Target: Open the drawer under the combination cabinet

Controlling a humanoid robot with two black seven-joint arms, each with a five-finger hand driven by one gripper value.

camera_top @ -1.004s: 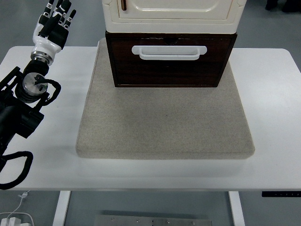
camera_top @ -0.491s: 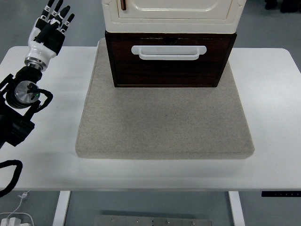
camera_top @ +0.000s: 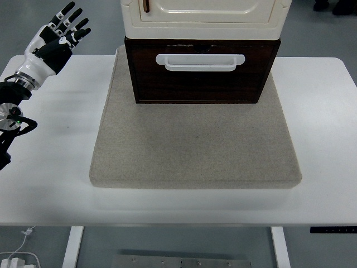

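Lab or test bench setting, not a home. Evidence: plain white table (camera_top: 326, 139) on metal legs (camera_top: 73, 245), w/ small black control panel (camera_top: 333, 229) at front edge, i.e. height-adjustable desk. Bare grey smooth floor (camera_top: 184, 245) underneath, no carpet or furnishings. White cable w/ plug (camera_top: 18, 258) lying loose on floor at lower left. Beige mat (camera_top: 195, 151) laid square on tabletop as work pad, w/ combination cabinet (camera_top: 203, 50) set on it as test piece. Robot left hand (camera_top: 56, 36) w/ black arm at left edge confirms robotics workspace.
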